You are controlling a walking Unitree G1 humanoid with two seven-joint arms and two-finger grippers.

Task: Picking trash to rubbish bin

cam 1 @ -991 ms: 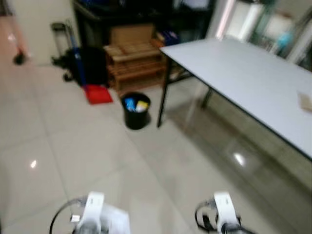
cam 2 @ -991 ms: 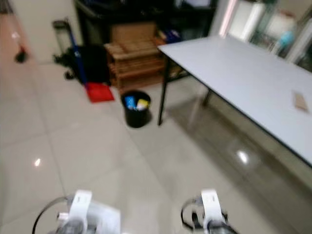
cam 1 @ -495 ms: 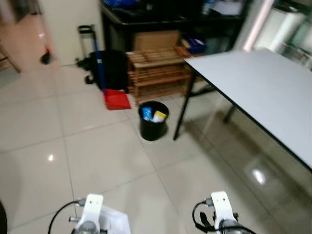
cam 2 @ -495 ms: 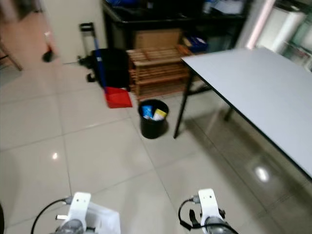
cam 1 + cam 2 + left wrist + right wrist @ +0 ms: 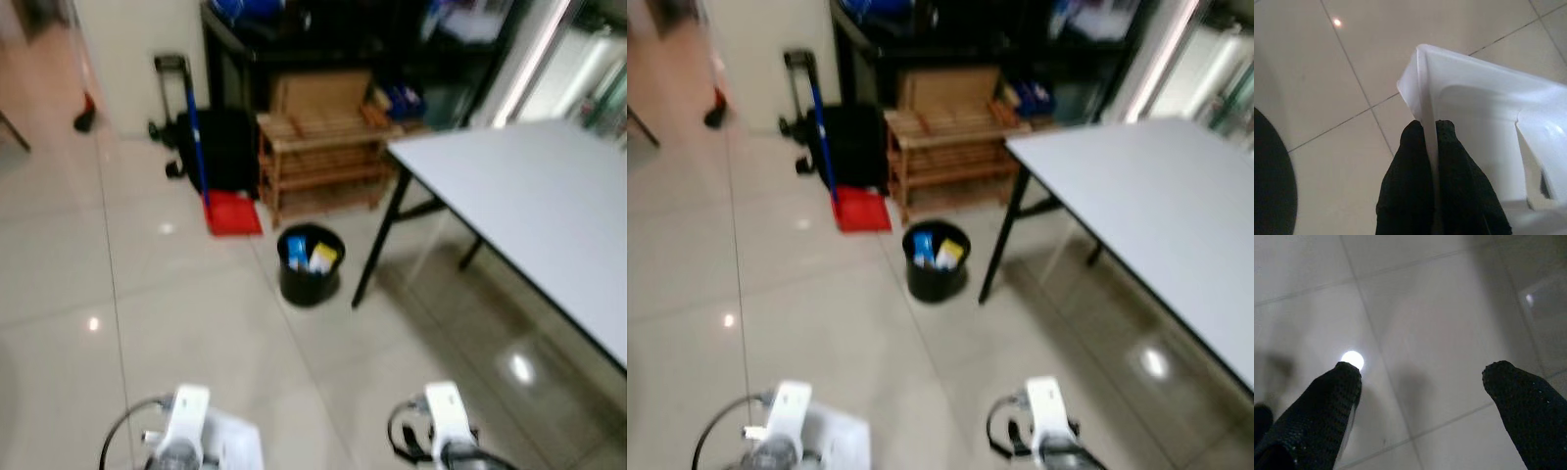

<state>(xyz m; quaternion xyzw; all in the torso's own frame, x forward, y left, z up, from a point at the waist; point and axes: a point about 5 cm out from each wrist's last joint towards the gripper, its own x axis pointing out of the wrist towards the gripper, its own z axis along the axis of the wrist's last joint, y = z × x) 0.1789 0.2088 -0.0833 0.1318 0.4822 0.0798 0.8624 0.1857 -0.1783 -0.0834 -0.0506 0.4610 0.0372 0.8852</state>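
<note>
Left gripper [image 5: 1430,128]: pinching white plastic container [image 5: 1484,122] by its thin rim; may slip while walking. Black rubbish bin [image 5: 310,264]: well ahead, apparently part-filled. Right gripper [image 5: 1422,374]: spread, empty.

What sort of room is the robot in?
Probably a utility or work room in a home: a tiled floor, a long grey table, a wooden rack against dark shelving, and a red dustpan near a black bin.
</note>
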